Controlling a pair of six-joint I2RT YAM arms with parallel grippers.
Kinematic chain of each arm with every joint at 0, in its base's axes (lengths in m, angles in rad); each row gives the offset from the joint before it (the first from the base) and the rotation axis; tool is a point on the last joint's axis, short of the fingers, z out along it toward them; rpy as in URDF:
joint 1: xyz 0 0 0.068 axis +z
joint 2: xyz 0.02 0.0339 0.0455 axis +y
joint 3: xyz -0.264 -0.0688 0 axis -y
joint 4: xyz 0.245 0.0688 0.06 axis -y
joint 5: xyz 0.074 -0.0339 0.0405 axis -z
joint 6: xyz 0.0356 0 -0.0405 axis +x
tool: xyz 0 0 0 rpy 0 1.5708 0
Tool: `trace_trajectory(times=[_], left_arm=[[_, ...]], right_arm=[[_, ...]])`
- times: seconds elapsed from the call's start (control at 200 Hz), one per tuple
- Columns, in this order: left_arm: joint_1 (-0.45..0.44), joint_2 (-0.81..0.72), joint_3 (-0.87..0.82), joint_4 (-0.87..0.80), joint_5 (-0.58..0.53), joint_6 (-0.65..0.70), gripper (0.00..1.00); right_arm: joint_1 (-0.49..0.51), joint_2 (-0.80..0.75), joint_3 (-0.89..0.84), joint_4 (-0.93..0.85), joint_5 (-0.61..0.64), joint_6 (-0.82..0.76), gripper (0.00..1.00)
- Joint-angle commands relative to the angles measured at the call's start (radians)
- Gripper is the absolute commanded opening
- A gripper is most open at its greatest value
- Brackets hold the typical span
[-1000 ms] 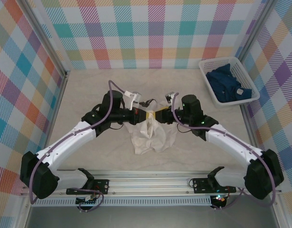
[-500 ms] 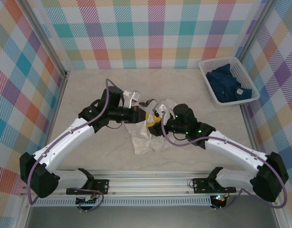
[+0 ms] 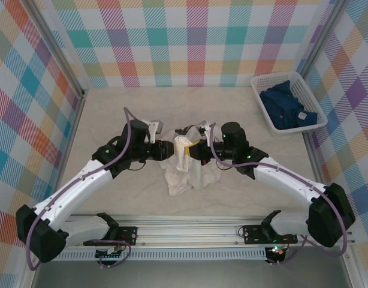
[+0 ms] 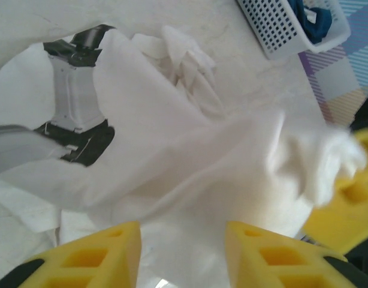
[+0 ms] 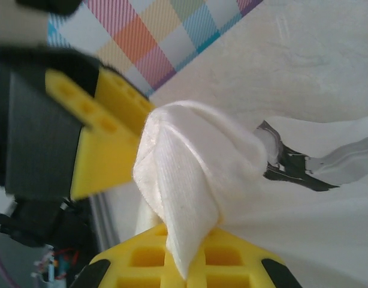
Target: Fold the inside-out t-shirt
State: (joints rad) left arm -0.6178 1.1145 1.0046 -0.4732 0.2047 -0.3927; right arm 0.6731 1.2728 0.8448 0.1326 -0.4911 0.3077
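Observation:
The inside-out t-shirt (image 3: 190, 174) is a crumpled white heap on the table between my two arms, with one fold lifted up. My right gripper (image 3: 196, 150) is shut on that raised fold; in the right wrist view the ribbed white cloth (image 5: 190, 174) runs down between the closed yellow fingertips (image 5: 190, 258). My left gripper (image 3: 171, 150) faces it from the left, its yellow fingers (image 4: 82, 255) standing apart and open, with loose shirt cloth (image 4: 172, 150) just ahead of them. A grey and black printed picture shows on the cloth.
A white mesh basket (image 3: 304, 84) holding a dark blue garment (image 3: 286, 108) stands at the back right corner. Checked walls close in the table on three sides. A metal rail (image 3: 190, 231) runs along the near edge.
The left gripper opened, let go of the shirt fold and drew back to the left. The right gripper moved in from the right and shut on that fold.

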Motion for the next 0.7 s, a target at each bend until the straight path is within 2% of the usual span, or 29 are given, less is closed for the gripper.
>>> trace_trajectory(times=[0.0,0.065,0.145,0.24,0.34,0.395,0.525,0.575,0.645,0.695], left_arm=[[-0.029,-0.087,-0.056,0.061,-0.023,0.032,0.47],[-0.057,-0.135,-0.081,0.080,-0.038,0.042,0.52],[-0.087,-0.153,-0.102,0.094,-0.070,0.060,0.66],[-0.096,-0.084,-0.088,0.092,-0.045,0.073,0.69],[-0.104,0.015,-0.068,0.140,-0.009,0.093,0.68],[-0.105,0.059,-0.054,0.154,-0.029,0.106,0.59],[-0.074,0.096,-0.042,0.182,-0.044,0.105,0.18],[-0.045,0.089,-0.045,0.188,-0.018,0.094,0.07],[-0.003,0.066,-0.063,0.214,0.035,0.075,0.00],[0.022,0.050,-0.080,0.245,0.082,0.055,0.00]], right_arm=[[-0.015,0.036,-0.006,0.136,-0.102,0.178,0.00],[-0.020,0.058,0.022,0.096,-0.093,0.193,0.00],[-0.021,0.066,0.030,0.101,-0.092,0.210,0.00],[-0.021,0.068,0.037,0.105,-0.092,0.227,0.00],[-0.021,0.059,0.039,0.094,-0.093,0.230,0.00],[-0.023,0.049,0.040,0.069,-0.091,0.216,0.00],[-0.071,-0.004,0.014,0.037,-0.135,0.196,0.02],[-0.098,-0.019,0.002,0.042,-0.186,0.182,0.04],[-0.127,-0.033,-0.013,0.045,-0.248,0.164,0.04],[-0.139,-0.035,-0.019,0.059,-0.293,0.155,0.05]])
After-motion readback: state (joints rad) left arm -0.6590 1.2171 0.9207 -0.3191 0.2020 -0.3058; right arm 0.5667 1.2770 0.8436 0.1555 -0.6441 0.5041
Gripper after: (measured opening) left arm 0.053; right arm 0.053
